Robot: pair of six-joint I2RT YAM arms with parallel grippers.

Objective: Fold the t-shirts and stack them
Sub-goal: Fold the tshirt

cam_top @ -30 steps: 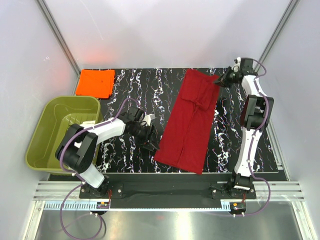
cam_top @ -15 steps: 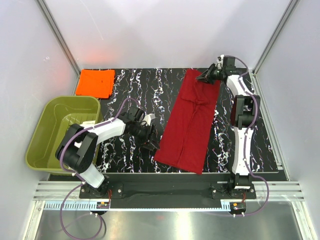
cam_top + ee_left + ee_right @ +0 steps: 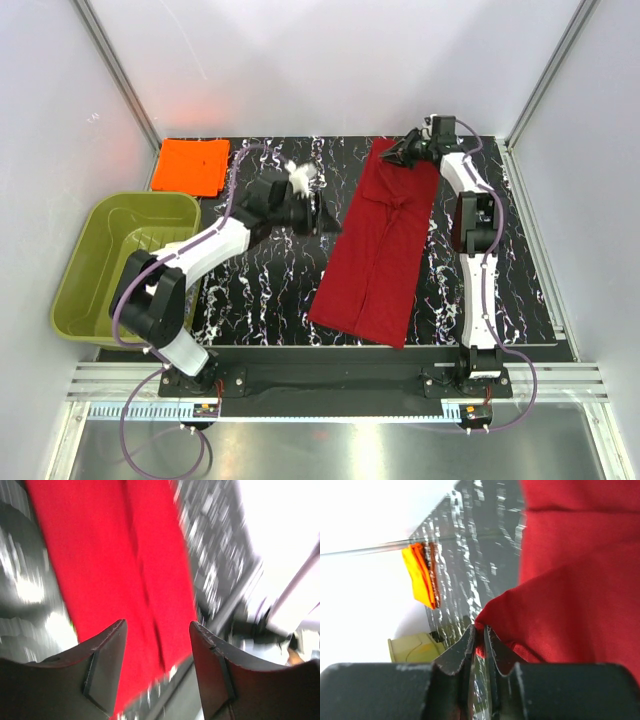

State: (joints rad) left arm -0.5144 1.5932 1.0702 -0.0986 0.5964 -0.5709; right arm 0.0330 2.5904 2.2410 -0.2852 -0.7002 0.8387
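The dark red t-shirt (image 3: 380, 250) lies as a long folded strip on the black marbled table (image 3: 260, 290), running from the far middle down to the near edge. My right gripper (image 3: 397, 156) is at the shirt's far end, shut on a pinch of red cloth (image 3: 580, 590) that shows between its jaws (image 3: 479, 628). Just left of the shirt's upper left edge, my left gripper (image 3: 322, 215) stands open and empty; its wrist view is blurred and shows the red shirt (image 3: 110, 555) beyond the gripper (image 3: 156, 625). The orange t-shirt (image 3: 190, 165) lies folded at the far left corner.
An olive-green tub (image 3: 90, 300) stands at the table's left edge, beside the left arm's base. White enclosure walls and metal posts close in the back and sides. The orange t-shirt (image 3: 422, 577) and the tub (image 3: 415, 647) also show in the right wrist view.
My left arm swung from the shirt's lower left edge up to its upper left edge. My right gripper moved left across the shirt's far end, drawing the pinched cloth with it.
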